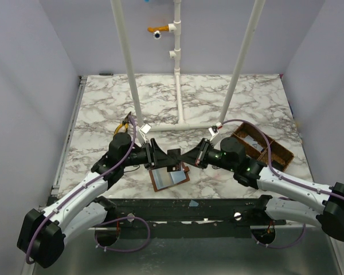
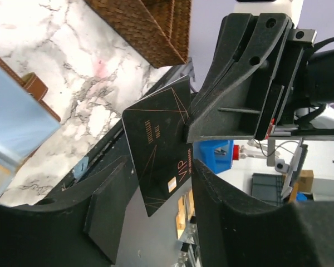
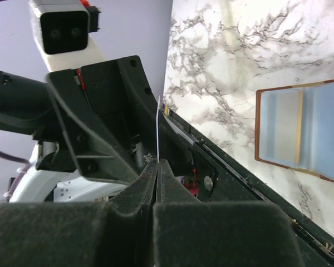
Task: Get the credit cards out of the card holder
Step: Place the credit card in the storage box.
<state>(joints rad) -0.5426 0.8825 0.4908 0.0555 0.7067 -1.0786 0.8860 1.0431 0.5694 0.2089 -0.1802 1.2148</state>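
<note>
A dark credit card (image 2: 158, 150) with gold lettering hangs in the air between the two grippers. My right gripper (image 3: 157, 164) is shut on one edge of it, and the card (image 3: 157, 128) shows edge-on there. My left gripper (image 2: 158, 183) is open, its fingers standing either side of the card with a gap on both sides. Below them the brown card holder (image 1: 169, 177) lies open on the marble table, blue-grey pockets up. A yellowish edge shows inside one pocket of the card holder (image 3: 306, 130).
A brown woven divided basket (image 1: 264, 148) stands at the right of the table. A yellow-handled tool (image 1: 123, 123) lies behind the left arm. White frame poles (image 1: 180, 123) rise from the table's middle. The black front rail (image 1: 189, 203) runs under the grippers.
</note>
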